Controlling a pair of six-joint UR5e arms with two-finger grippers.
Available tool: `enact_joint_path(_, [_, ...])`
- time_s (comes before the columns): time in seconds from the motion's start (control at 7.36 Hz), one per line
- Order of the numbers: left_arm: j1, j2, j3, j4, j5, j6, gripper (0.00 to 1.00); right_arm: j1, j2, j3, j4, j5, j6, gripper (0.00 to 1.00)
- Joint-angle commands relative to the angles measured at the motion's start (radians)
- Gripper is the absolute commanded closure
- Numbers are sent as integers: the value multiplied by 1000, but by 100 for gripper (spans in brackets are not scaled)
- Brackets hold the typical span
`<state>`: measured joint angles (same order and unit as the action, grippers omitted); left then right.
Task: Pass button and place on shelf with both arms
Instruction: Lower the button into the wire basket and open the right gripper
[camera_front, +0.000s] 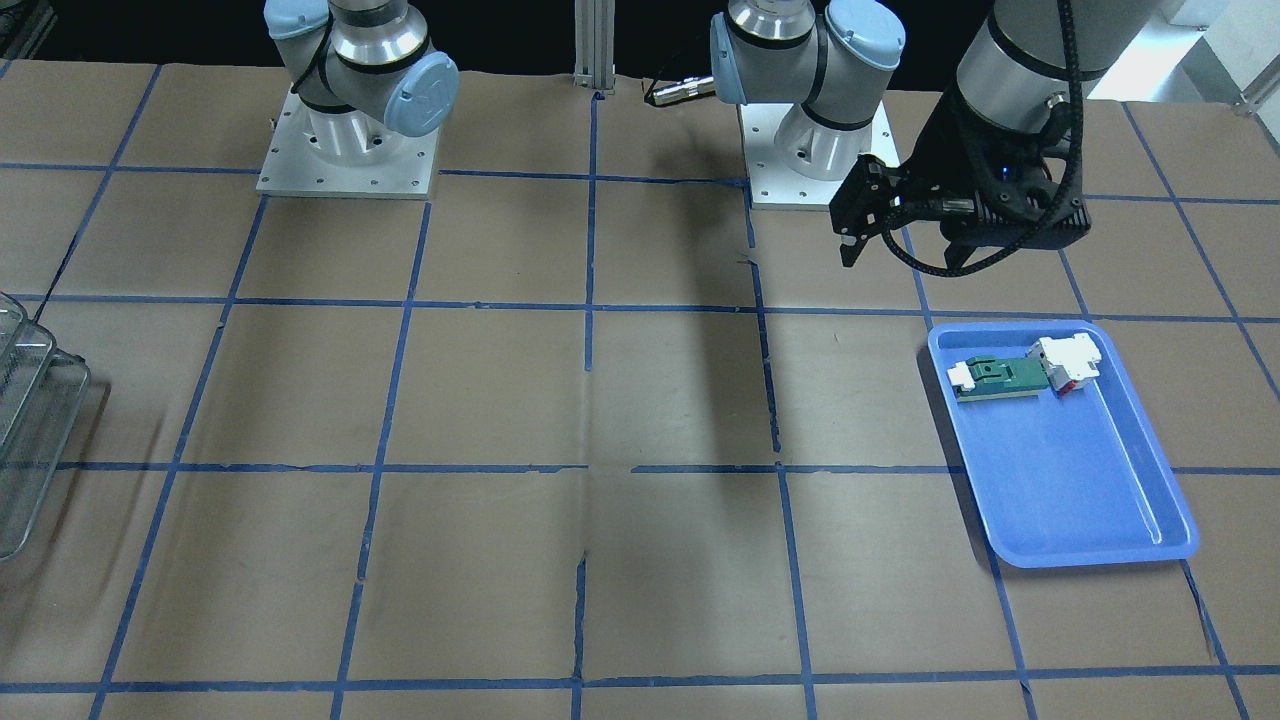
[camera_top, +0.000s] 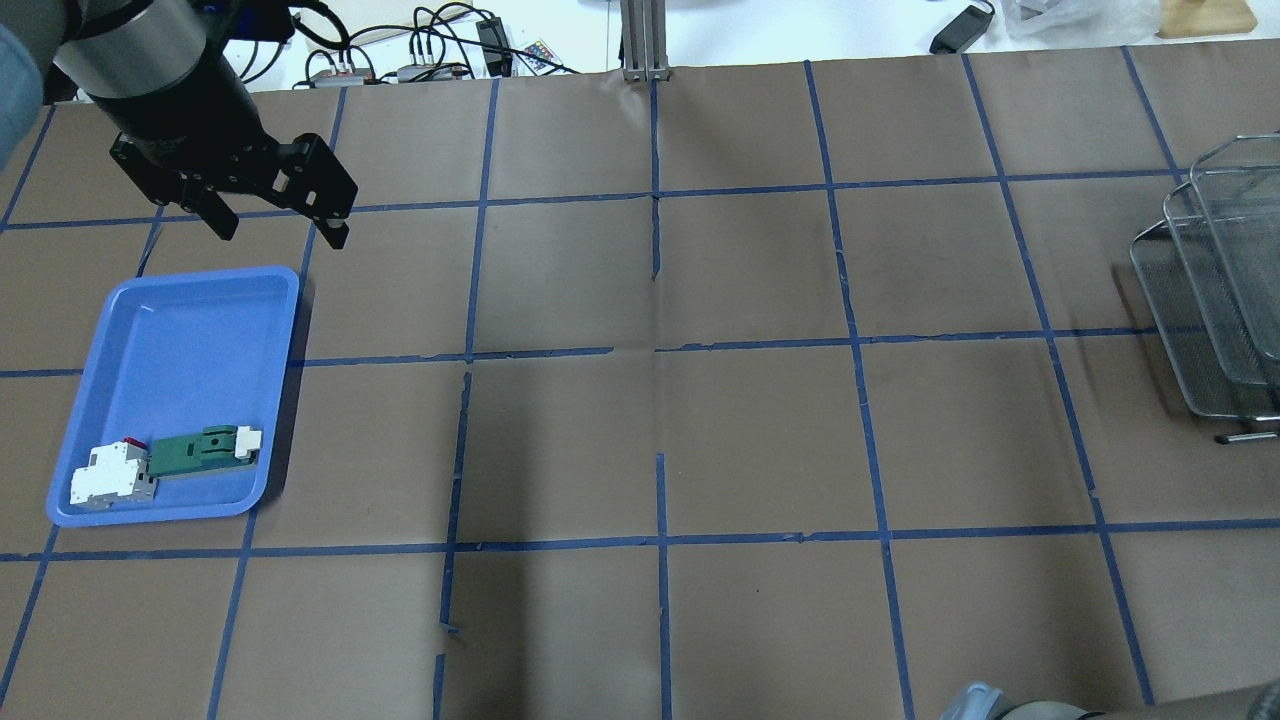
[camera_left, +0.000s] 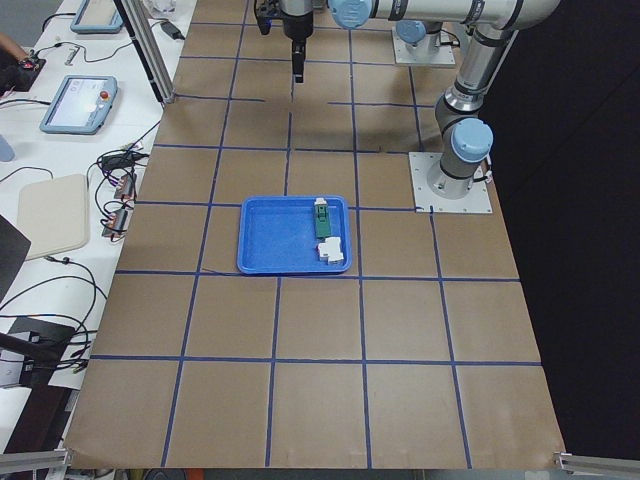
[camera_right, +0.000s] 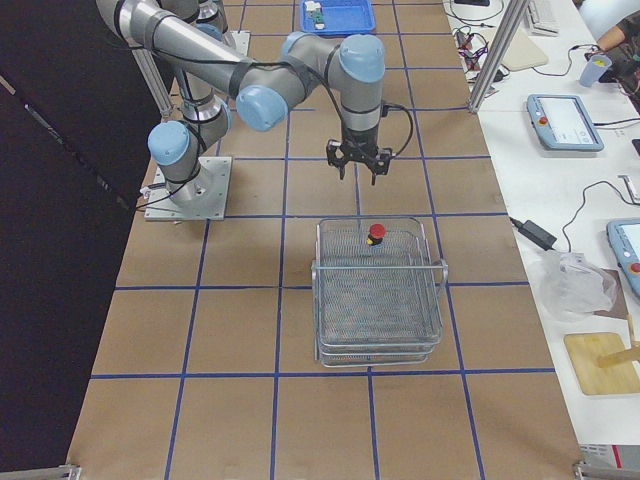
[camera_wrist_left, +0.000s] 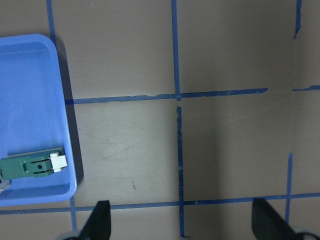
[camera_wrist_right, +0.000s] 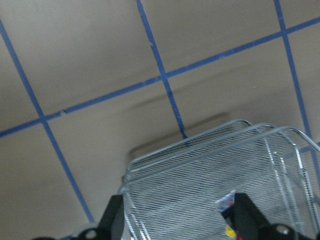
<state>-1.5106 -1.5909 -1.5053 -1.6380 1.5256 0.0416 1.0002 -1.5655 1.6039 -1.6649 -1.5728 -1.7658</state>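
Button (camera_right: 376, 233) sits in shelf (camera_right: 380, 305), apart from spread right fingers (camera_wrist_right: 246, 216).

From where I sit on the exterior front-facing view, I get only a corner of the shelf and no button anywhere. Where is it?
Observer: The exterior right view shows the button lying on the top level of the shelf, at the end that faces the middle of the table.
Operator: Is the right gripper holding it?
Observer: No. Its wrist view shows the right gripper open and empty.
Operator: And where is that gripper?
Observer: Raised near the button's end of the shelf, touching nothing.
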Motion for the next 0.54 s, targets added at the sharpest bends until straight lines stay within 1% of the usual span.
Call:
enact_joint_path(0.0, [-11, -3, 4, 19, -15, -29, 0, 160, -134, 47, 149, 29, 376, 11])
enact_joint_path(0.14, [-19, -9, 0, 61, -16, -29, 0, 267, -142, 39, 140, 34, 529, 3])
enact_joint_path(0.27, [-25, -15, 4, 61, -16, -31, 0, 373, -136, 28, 108, 30, 707, 0])
enact_joint_path(0.41, [-29, -14, 4, 61, -15, -28, 0, 470, -133, 28, 102, 34, 940, 0])
